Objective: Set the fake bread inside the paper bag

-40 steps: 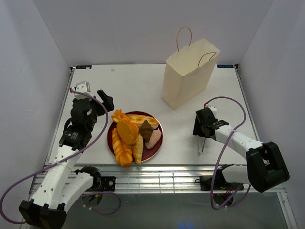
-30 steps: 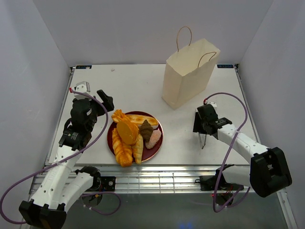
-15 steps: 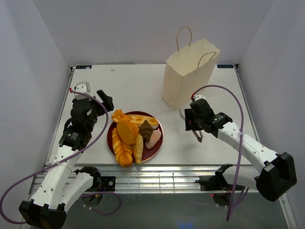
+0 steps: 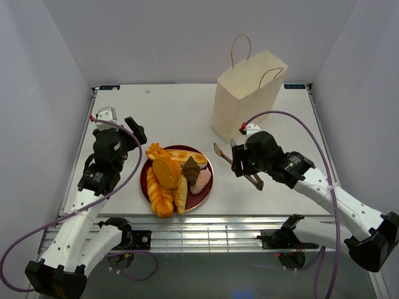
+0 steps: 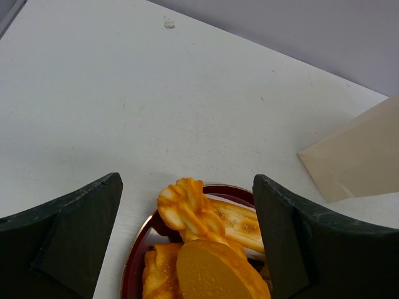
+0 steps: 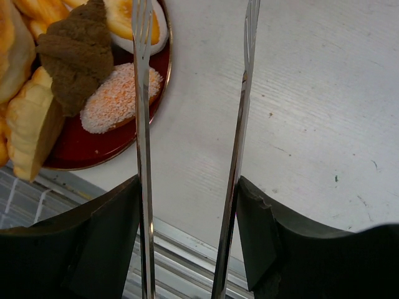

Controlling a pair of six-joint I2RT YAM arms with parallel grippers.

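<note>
Evidently the right gripper (image 6: 190, 233) clamps the thin metal tongs (image 6: 142, 124), their 2 arms apart and empty, aimed at the glossy fake bread (image 4: 168, 177) for bagging.

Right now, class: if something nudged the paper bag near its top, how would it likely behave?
The paper bag stands tall on its base, so it would probably tip rather than slide. Its walls are thin paper, so they likely flex, and it seems light for its size.

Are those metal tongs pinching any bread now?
No, the tongs are spread wide over the bare table beside the plate, with none of the fake bread clamped between their arms.
</note>
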